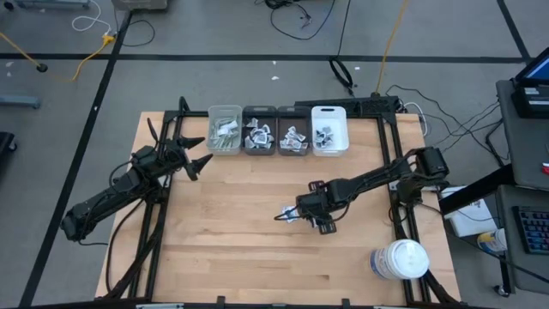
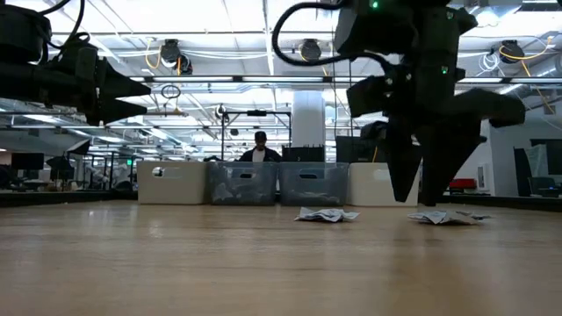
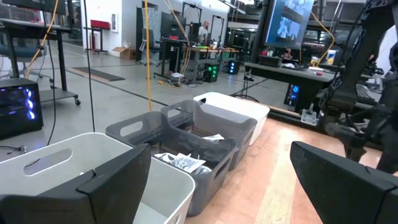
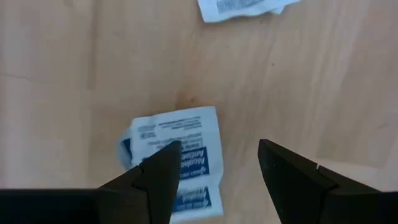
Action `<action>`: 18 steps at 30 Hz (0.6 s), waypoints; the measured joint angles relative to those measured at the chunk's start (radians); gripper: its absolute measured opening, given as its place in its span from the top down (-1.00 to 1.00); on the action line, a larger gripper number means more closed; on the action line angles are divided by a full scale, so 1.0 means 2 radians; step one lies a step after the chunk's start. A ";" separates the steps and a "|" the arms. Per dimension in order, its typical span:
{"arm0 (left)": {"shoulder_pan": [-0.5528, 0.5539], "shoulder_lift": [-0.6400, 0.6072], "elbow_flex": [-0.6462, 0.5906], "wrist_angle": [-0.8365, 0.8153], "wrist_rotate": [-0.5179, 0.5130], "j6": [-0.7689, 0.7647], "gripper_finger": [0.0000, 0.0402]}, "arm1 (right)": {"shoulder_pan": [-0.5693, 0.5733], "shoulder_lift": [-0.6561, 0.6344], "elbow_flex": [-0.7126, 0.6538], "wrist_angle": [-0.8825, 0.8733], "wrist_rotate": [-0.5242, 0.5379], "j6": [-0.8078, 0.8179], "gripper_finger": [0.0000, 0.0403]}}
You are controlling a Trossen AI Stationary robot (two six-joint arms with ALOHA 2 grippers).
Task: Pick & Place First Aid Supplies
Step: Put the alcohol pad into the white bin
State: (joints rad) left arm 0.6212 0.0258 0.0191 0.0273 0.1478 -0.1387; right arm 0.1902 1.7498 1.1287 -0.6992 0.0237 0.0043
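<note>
Two sachets (image 4: 177,155) lay mid-bench; I held my right gripper (image 4: 217,163) spread above one, left gripper (image 1: 196,154) spread near the bins (image 1: 278,130).

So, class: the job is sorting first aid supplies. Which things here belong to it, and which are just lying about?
Part of the job:
- sachet under the open right gripper
- second sachet on the table
- four bins holding sorted sachets
- left gripper, open, waiting near the bins

Lying about:
- white lidded jar
- cables on the floor
</note>
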 joint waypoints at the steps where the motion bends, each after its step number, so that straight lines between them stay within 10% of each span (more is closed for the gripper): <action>1: 0.000 0.000 0.000 0.000 0.000 0.000 -0.95 | 0.000 0.006 0.001 0.001 0.001 0.000 -0.03; 18: 0.000 0.000 0.000 0.000 0.000 0.000 -0.95 | -0.028 0.024 0.030 0.017 -0.013 -0.023 -0.03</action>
State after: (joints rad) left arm 0.6212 0.0257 0.0190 0.0273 0.1480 -0.1387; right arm 0.1342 1.7981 1.1884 -0.6648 -0.0022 -0.0414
